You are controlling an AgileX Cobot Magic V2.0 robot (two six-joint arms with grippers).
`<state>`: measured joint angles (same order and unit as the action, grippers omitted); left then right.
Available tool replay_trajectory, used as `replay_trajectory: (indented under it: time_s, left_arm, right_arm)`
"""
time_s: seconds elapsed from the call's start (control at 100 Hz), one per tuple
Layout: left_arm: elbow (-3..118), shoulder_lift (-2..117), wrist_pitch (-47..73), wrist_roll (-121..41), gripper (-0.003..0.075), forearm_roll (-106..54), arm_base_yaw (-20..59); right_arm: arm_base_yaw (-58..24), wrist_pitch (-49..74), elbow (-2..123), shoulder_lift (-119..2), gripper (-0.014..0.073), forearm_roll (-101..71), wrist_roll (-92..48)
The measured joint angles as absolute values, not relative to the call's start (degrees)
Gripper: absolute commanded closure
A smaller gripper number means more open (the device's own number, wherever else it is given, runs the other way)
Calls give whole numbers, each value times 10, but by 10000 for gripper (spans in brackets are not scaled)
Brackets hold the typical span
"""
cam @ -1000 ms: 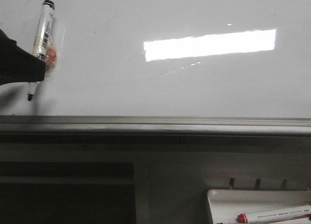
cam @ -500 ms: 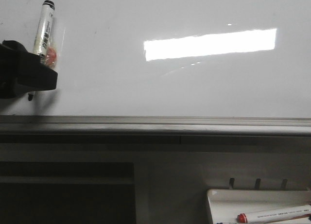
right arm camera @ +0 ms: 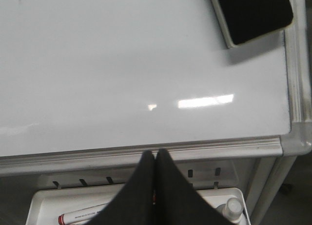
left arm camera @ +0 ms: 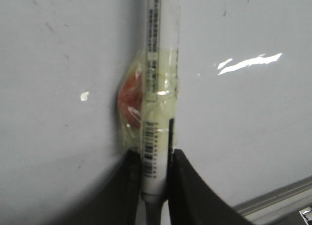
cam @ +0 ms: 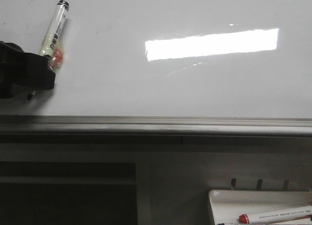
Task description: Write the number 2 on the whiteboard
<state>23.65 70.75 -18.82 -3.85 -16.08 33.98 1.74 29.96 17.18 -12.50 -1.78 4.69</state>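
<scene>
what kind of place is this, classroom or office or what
Probably a lab or classroom-style writing station. A large glossy whiteboard with a grey edge rail fills the front view, a small white tray below it holds a red-capped marker, and an eraser rests on the board's corner.

Glossy whiteboard (cam: 161,88) filling the far half of the scene, bare of writing, with a bright rectangular light reflection (cam: 212,43) right of centre. Grey metal edge rail (cam: 156,123) along its near side. Black eraser (right arm camera: 253,12) lying flat at the far right corner of the board. Below the rail, near right: small white tray (cam: 219,200) holding a red-capped marker (cam: 275,215) on its side, plus a small bottle (right arm camera: 233,206).
</scene>
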Motion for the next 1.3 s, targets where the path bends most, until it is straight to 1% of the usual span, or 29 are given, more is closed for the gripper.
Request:
replay_trajectory:
  time_s: [0.19, 0.33, 0.53, 0.69, 0.74, 0.78, 0.81, 0.86, 0.88, 0.93, 0.98, 1.02, 1.17, 1.3]
  left_arm:
    - [237, 703, -179, -39, 741, -114, 340]
    - [237, 668, -130, -39, 741, -33, 340]
    - [237, 587, -42, -39, 740, 122, 345]
    - [235, 553, -20, -39, 740, 236, 384]
    - [230, 550, -18, -39, 740, 266, 399]
    - [227, 549, -18, -39, 740, 291, 413]
    - [224, 549, -18, -39, 740, 307, 422]
    - [219, 549, -18, -39, 740, 335, 436]
    - [217, 549, -18, -39, 740, 340, 442]
    - [211, 549, -18, -39, 740, 355, 452]
    - [207, 549, -18, -39, 740, 360, 461]
    - [205, 549, -19, -39, 740, 363, 466]
    - [199, 549, -36, -40, 740, 376, 475]
    - [198, 548, -43, -41, 740, 384, 476]
  right_arm:
    - [-17, 299, 175, -127, 654, -71, 45]
    - [-80, 301, 200, -149, 654, -129, -22]
    - [-229, 310, 259, -237, 654, -174, -119]
    - [-349, 289, 301, -348, 648, -178, -173]
    - [-380, 273, 313, -384, 615, -178, -189]
    - [-406, 264, 321, -415, 558, -178, -206]
    - [-422, 256, 329, -434, 505, -178, -220]
    - [-449, 250, 340, -465, 384, -178, -242]
    - [-459, 247, 344, -478, 352, -178, -250]
    - [-480, 242, 353, -507, 237, -178, -266]
    - [-497, 237, 362, -535, 170, -178, -279]
    - [-506, 231, 368, -551, 148, -178, -286]
    - [-517, 207, 390, -604, 174, -178, -296]
    - [-533, 189, 412, -627, 176, -178, -298]
